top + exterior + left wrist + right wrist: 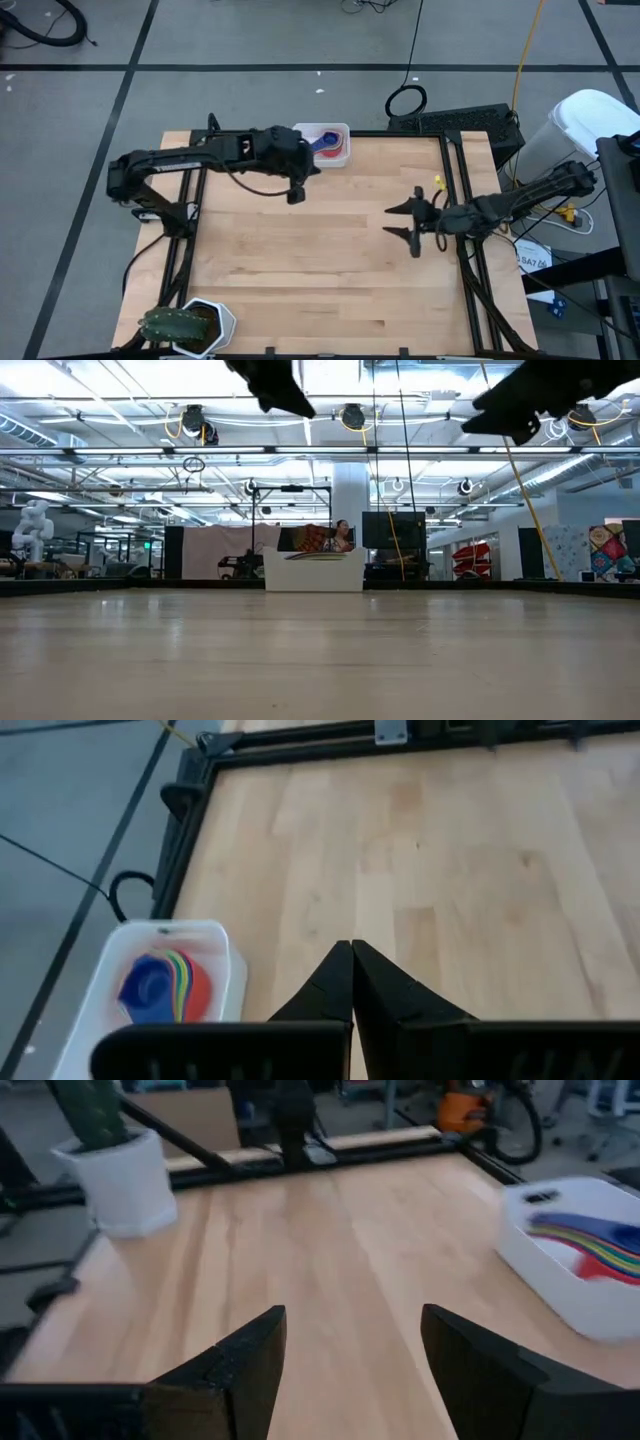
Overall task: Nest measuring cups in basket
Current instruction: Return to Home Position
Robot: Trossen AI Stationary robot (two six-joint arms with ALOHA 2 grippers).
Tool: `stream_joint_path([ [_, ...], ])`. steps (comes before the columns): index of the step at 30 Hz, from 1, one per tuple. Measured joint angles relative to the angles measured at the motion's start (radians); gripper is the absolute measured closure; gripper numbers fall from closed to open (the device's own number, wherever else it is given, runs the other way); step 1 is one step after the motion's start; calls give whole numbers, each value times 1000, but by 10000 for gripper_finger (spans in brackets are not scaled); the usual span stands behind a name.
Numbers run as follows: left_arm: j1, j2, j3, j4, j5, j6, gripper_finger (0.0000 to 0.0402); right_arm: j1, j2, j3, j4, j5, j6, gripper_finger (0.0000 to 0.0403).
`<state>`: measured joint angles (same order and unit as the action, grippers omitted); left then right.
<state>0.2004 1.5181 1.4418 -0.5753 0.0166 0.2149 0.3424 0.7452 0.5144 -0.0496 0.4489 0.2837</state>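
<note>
The white basket (325, 143) stands at the middle of the table's far edge. Inside it the measuring cups (160, 988) lie nested, a blue one on top, with red, yellow and green rims fanned beside it. My left gripper (296, 192) hangs above the table just near and left of the basket. Its fingers (350, 960) are shut with nothing between them. My right gripper (408, 221) stands open over the table's right part, holding nothing. In the right wrist view, the basket (575, 1275) and the cups (600, 1250) lie well beyond its fingers.
A white hexagonal pot with a green plant (195, 325) stands at the table's near left corner. A black frame (455, 190) runs along the table's edges. Bare wood (300, 260) stretches between the two grippers and the near edge.
</note>
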Motion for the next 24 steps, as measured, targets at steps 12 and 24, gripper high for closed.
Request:
stream_joint_path([
  [12,-48,-209,-458,362,0,-156,399,-1,-227,-147,-69,54,6,179],
  [24,-47,-447,-852,710,2,-250,399,-112,-339,-328,149,61,-86,179],
])
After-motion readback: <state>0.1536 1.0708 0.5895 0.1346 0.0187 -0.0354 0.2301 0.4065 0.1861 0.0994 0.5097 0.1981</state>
